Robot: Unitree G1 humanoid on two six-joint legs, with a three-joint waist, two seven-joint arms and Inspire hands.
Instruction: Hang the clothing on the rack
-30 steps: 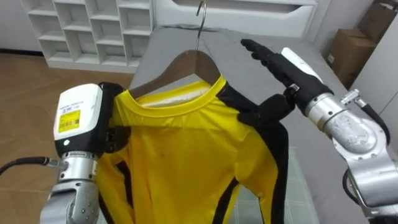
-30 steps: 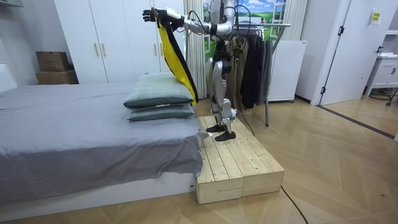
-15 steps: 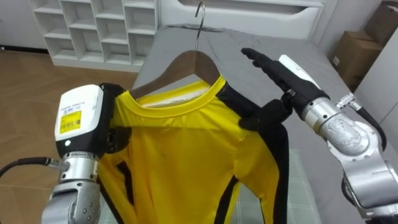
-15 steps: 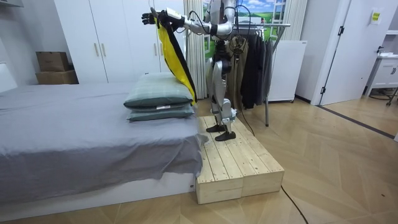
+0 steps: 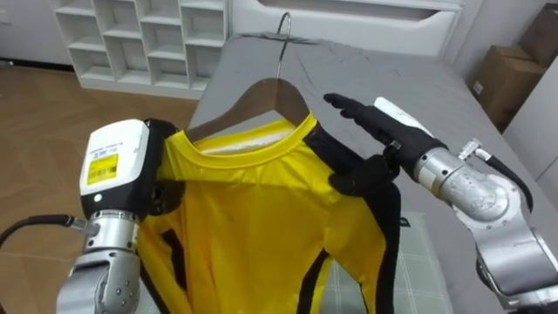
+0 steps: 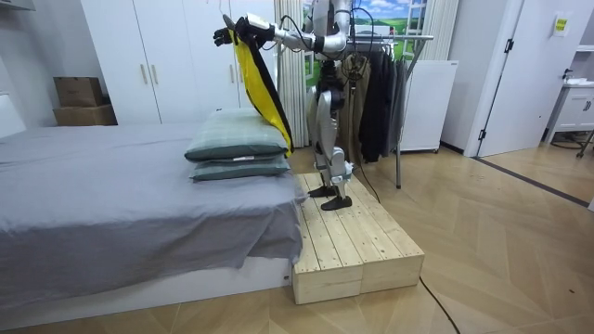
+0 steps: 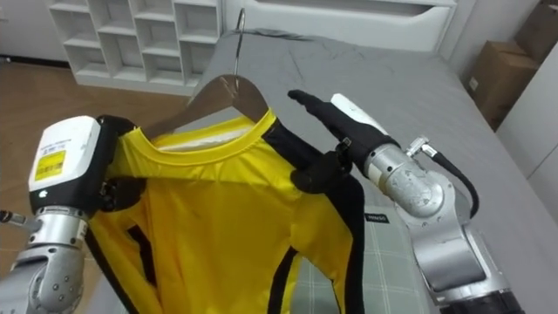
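R hand [image 5: 384, 139] raised, fingers [image 5: 353, 112] straight; L hand [image 5: 131, 170] up, gripping shirt [image 5: 253, 227]

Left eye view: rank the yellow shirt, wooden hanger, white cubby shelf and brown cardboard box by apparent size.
1. yellow shirt, nearest the camera.
2. white cubby shelf.
3. wooden hanger and brown cardboard box: too close to rank; shirt covers part of the hanger.

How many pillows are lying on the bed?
2. The upper pillow lies on the lower pillow, both at the end of the bed nearest the robot. More could be hidden behind them.
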